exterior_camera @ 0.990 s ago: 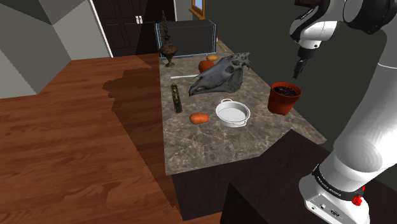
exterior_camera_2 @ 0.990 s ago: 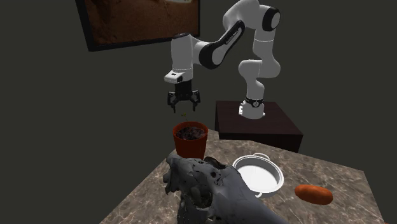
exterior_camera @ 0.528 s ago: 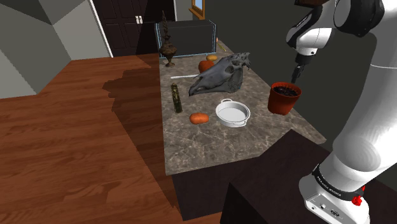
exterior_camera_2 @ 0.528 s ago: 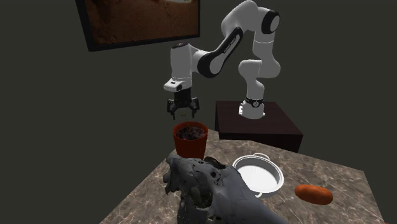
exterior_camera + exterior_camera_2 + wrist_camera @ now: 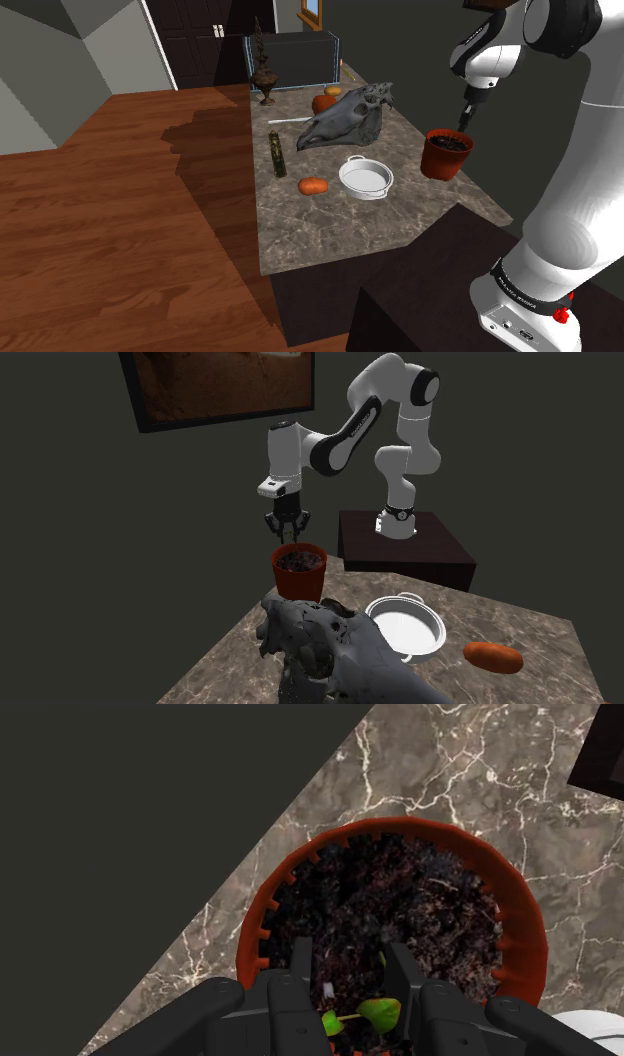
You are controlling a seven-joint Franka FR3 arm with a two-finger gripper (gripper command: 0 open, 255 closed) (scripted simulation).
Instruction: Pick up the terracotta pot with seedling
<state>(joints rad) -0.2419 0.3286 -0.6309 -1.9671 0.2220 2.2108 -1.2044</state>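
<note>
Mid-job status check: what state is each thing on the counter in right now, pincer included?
Black two-finger pincer: partly closed, low over the soil.
Reddish-brown round pot: upright on the marble counter, full of dark soil, not gripped.
Small green seedling: between the fingers, not clasped.
White two-handled pan: upright, empty.
Grey animal skull: lying on the counter.
Orange oval vegetable: lying beside the pan.
</note>
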